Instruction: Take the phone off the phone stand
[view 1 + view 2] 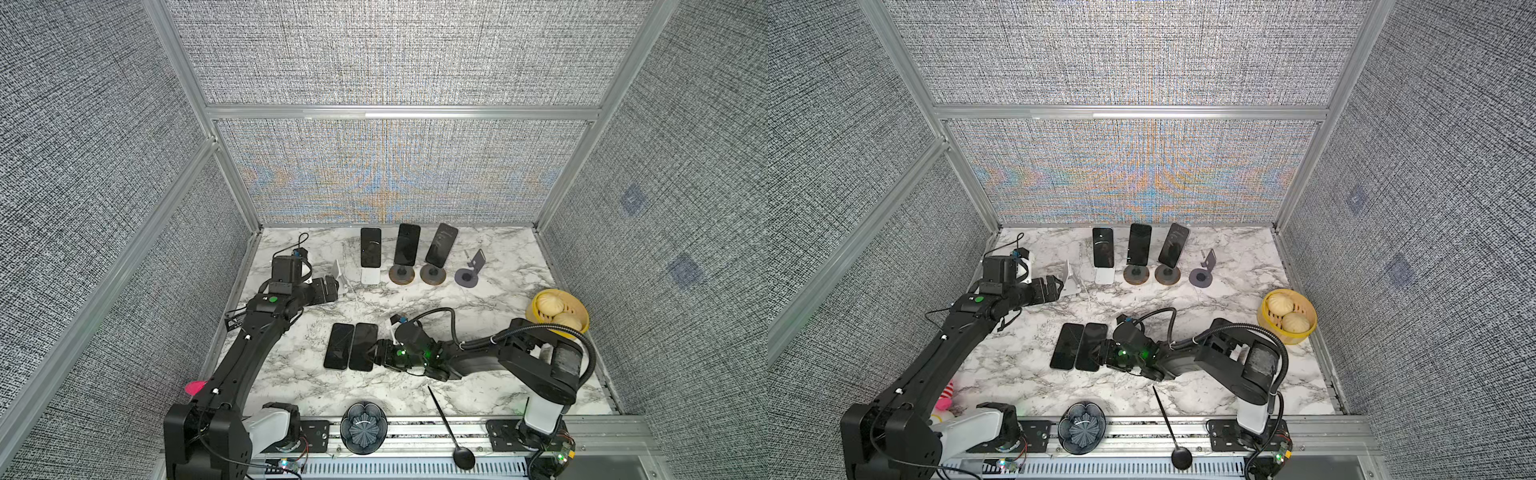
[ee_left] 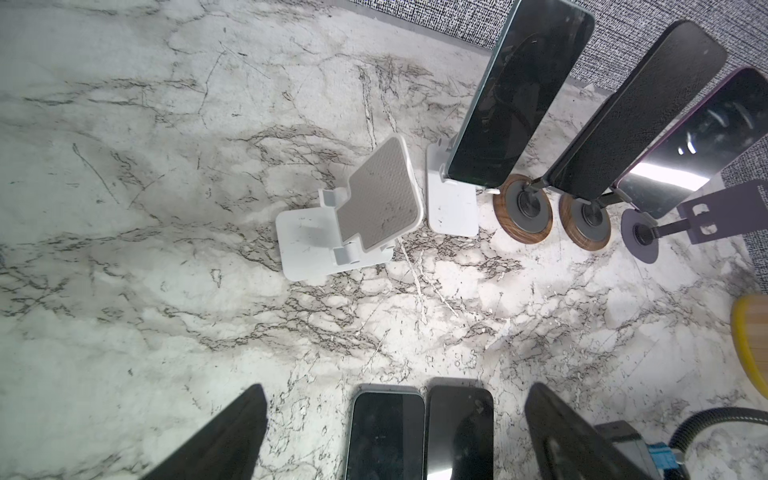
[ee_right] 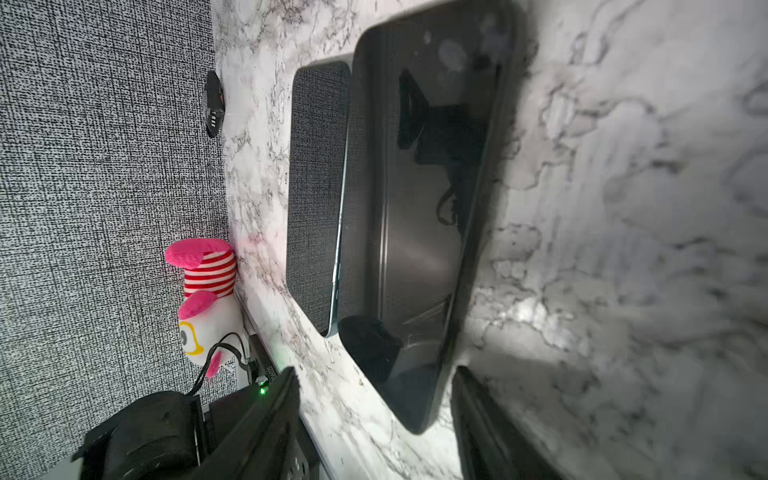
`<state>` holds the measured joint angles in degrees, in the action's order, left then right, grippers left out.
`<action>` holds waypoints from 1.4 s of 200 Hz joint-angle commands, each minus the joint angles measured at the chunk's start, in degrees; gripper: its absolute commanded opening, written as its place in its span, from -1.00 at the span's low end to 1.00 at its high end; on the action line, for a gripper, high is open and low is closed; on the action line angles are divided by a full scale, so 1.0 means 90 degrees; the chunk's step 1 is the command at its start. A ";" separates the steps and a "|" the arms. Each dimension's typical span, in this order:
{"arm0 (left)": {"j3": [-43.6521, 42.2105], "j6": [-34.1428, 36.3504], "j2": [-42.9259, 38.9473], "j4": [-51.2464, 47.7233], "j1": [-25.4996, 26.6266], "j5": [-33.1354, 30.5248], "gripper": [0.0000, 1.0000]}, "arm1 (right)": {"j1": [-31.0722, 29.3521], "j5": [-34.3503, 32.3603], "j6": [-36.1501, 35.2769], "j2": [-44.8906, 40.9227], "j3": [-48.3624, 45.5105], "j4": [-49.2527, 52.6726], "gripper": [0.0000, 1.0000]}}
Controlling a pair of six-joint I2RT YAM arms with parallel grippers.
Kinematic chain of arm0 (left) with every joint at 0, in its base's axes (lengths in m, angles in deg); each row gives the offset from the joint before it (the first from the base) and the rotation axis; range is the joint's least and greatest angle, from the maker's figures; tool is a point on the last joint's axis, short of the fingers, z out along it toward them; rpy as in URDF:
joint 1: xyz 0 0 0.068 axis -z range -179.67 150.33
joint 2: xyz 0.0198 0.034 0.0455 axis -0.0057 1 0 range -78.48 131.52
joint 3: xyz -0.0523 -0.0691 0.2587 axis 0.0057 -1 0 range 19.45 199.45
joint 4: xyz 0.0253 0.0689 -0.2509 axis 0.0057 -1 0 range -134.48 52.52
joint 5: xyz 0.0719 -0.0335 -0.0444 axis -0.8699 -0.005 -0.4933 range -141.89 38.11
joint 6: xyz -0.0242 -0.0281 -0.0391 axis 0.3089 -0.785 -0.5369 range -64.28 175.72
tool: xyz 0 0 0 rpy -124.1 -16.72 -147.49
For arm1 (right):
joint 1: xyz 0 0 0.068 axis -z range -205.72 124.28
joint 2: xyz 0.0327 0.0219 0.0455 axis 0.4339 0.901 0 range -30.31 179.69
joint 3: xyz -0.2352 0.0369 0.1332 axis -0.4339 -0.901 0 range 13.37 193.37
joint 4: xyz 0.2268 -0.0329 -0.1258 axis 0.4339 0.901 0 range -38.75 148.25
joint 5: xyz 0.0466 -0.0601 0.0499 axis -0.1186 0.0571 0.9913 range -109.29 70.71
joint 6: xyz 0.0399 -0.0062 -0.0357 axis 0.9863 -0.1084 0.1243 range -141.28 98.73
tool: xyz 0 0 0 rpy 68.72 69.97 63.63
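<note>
The dark phone (image 3: 415,199) lies flat on the marble bench (image 3: 623,249), screen up, side by side with a second phone (image 3: 316,195). Its near end lies beside the right fingers (image 3: 274,424). They stand apart, one well clear of the phone and the other just beside its edge, so they are released and grasp nothing. The left fingers (image 2: 232,436) are spread wide and empty, near an empty white stand (image 2: 353,220). At the back of the bench three more phones (image 1: 407,245) lean in their stands, and the purple stand (image 1: 471,270) beside them is empty.
</note>
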<state>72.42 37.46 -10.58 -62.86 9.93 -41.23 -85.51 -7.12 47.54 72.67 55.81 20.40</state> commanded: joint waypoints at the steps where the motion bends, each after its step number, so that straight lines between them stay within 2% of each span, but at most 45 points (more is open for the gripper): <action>1: 0.0079 -0.0014 0.0119 0.0259 -0.0006 0.0004 0.96 | 0.0043 -0.0004 -0.0330 -0.0187 0.0057 0.0450 0.27; 40: 0.0325 -0.0402 0.0414 0.0407 -0.0010 -0.0050 0.95 | 0.0156 0.0023 -0.0777 -0.0603 0.0156 0.1182 0.37; 64: 0.0577 -0.0602 0.0742 0.0420 -0.0003 -0.0171 0.88 | 0.0272 0.0049 -0.1215 -0.0904 0.0298 0.1813 0.37; 85: 0.1050 -0.0292 0.1229 0.0084 0.0008 -0.0419 0.80 | 0.0369 -0.0055 -0.1791 -0.1183 0.0529 0.2569 0.38; 117: 0.2084 0.0147 0.2006 -0.0854 0.0014 -0.0878 0.55 | 0.0472 -0.0423 -0.2402 -0.1607 0.0790 0.3605 0.37; 144: 0.2696 -0.0104 0.2534 -0.1336 0.0075 -0.1067 0.31 | 0.0515 -0.0750 -0.2754 -0.1830 0.0946 0.4332 0.37; 196: 0.4091 -0.0314 0.3610 -0.2309 0.0411 -0.1473 0.26 | 0.0540 -0.0899 -0.2889 -0.1931 0.0750 0.4356 0.37; 230: 0.4716 -0.0354 0.4179 -0.2696 0.0671 -0.1948 0.27 | 0.0570 -0.0917 -0.2959 -0.2027 0.0624 0.4365 0.37; 251: 0.5093 -0.0560 0.4495 -0.2913 0.0704 -0.2061 0.17 | 0.0622 -0.0877 -0.2904 -0.2162 0.0396 0.4148 0.37; 280: 0.5556 -0.0550 0.4894 -0.3166 0.0843 -0.2321 0.16 | 0.0695 -0.0858 -0.2854 -0.2290 0.0202 0.3987 0.37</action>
<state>120.00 33.13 31.54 -87.72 16.71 -59.40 -79.63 -14.49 21.77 52.82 58.28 58.01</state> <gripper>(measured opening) 0.584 0.684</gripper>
